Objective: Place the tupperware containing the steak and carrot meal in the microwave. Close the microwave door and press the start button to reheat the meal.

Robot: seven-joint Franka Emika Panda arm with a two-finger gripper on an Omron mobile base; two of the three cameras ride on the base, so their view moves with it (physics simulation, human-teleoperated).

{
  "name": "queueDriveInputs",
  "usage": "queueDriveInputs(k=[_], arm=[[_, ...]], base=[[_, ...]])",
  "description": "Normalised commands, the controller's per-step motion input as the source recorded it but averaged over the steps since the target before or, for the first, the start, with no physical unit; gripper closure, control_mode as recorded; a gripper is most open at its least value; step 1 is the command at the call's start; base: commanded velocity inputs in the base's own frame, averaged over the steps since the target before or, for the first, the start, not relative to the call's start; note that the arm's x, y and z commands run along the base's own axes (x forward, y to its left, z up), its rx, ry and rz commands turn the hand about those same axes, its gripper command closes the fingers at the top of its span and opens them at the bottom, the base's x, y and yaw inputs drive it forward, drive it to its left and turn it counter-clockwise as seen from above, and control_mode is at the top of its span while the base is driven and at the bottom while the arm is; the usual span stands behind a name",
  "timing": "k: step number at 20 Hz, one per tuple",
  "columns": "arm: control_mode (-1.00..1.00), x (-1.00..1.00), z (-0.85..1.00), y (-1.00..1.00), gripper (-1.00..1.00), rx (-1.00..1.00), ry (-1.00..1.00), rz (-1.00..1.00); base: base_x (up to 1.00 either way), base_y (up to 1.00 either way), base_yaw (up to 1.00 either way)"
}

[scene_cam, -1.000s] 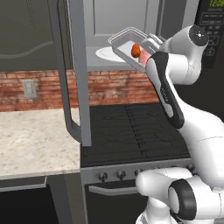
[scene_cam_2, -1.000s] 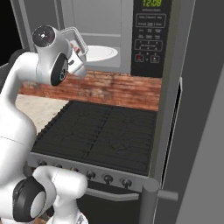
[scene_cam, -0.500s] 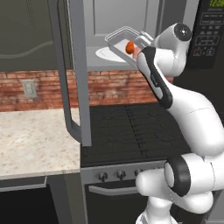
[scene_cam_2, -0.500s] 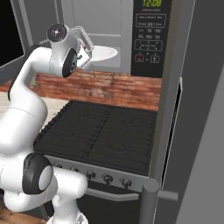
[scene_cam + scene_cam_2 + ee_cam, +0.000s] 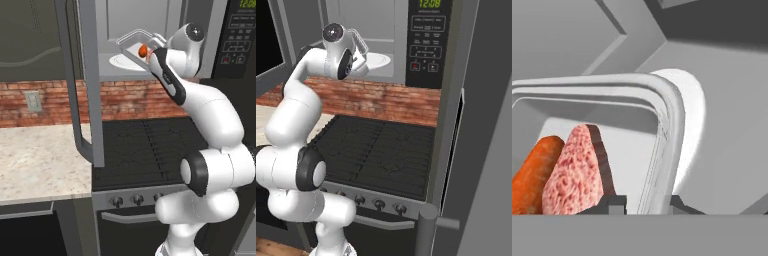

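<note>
Tupperware sat near the top middle of the left base view, tipped, so I could slide it into the microwave. My pincer, nearly closed, pinched its rim. Carrot and steak lay just left of the pinched rim, turntable plate to the right.

The gripper holds the tub by its rim, tilted, inside the open microwave. The carrot and the meat lie in the tub, just ahead of the gripper. The turntable plate sits below and beyond. The stove lies beneath.
</note>
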Motion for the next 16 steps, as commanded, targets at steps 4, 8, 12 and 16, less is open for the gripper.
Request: queueDriveInputs(k=[4,8,12,16], arm=[[-1.0,0.6,-0.04,0.0,1.0,0.0,0.0,0.0],[-1.0,0.56,-0.17,0.0,1.0,0.0,0.0,-0.01],[-1.0,0.53,-0.23,0.0,1.0,0.0,0.0,-0.02],[-1.0,0.42,-0.32,0.0,-1.0,0.0,0.0,-0.06]], base=[[0.0,0.0,0.0],[0.0,0.0,0.0],[0.0,0.0,0.0],[0.0,0.0,0.0]])
